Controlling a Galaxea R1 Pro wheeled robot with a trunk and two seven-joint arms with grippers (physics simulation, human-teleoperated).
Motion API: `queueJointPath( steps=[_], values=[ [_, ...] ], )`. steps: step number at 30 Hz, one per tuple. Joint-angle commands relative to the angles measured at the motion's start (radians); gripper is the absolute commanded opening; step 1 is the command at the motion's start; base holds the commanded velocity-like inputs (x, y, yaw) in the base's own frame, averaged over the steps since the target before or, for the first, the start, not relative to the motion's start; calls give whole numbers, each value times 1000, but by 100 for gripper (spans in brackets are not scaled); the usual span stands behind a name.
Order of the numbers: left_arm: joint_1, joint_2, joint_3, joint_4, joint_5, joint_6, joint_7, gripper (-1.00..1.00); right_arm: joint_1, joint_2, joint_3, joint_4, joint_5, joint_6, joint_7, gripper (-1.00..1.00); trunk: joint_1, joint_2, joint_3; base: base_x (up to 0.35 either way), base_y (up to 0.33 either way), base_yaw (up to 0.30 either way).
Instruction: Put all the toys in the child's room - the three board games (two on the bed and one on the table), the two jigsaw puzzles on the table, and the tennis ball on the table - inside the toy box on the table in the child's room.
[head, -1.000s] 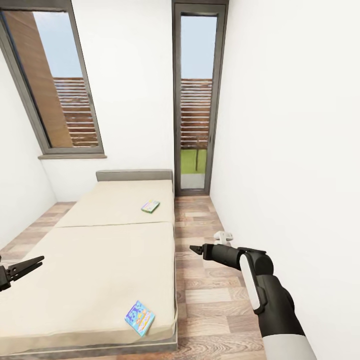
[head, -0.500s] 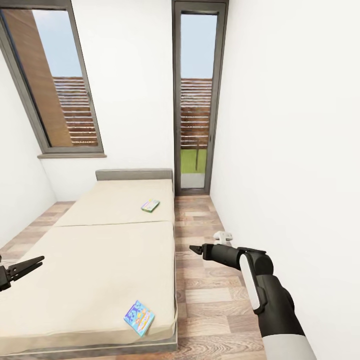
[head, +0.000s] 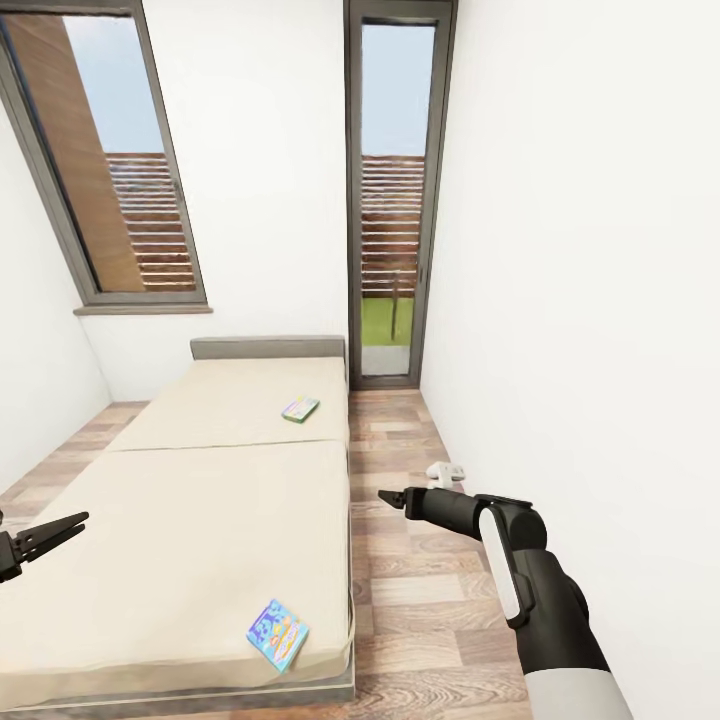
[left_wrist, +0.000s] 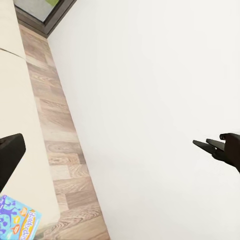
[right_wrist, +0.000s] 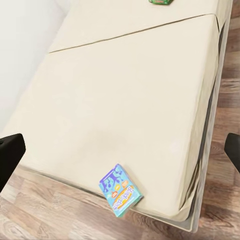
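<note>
My right jaws (head: 392, 497) hang over the wood floor (head: 420, 590) just off the bed (head: 200, 500), tips wide apart, holding nothing. My left jaws (head: 60, 527) hover above the mattress with a wide gap, empty too. The blue board game (head: 277, 634) lies on the bed's near corner, between the two arms and nearer me. The green board game (head: 300, 410) sits far up by the headboard (head: 268, 348); its cover print is too small to read.
</note>
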Motion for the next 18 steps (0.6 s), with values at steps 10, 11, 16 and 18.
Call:
queueJointPath(
  steps=[10, 11, 16, 18],
  values=[
    [-1, 0, 1, 0, -6, 10, -7, 100, -1, 1, -1, -2, -12, 6, 1, 100, 39, -71, -33, 0, 0, 0],
    [-1, 0, 1, 0, -6, 10, -7, 100, -1, 1, -1, -3, -12, 6, 1, 100, 42, -78, -36, 0, 0, 0],
    [-1, -1, 2, 0, -6, 0, -7, 100, -1, 1, -1, -2, -12, 5, 2, 100, 62, -113, -51, 0, 0, 0],
    [-1, -1, 2, 0, -6, -5, -7, 100, -1, 1, -1, -2, -12, 5, 2, 100, 69, -127, -56, 0, 0, 0]
  ],
)
